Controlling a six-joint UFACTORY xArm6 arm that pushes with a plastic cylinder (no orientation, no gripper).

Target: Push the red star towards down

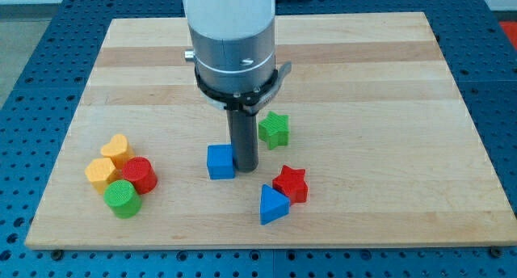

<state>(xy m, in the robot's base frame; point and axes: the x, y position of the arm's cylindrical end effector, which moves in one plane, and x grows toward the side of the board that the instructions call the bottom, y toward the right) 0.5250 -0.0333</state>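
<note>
The red star (291,183) lies on the wooden board (363,76) below and right of centre. A blue triangle (273,204) touches its lower left side. My tip (245,165) is on the board up and left of the red star, a short gap away. It stands right beside a blue cube (220,162) on its left. A green star (274,129) lies just up and right of the tip.
At the view's left is a tight cluster: a yellow heart (118,149), a yellow hexagon (101,173), a red cylinder (138,174) and a green cylinder (122,198). The board's bottom edge runs close below the blue triangle.
</note>
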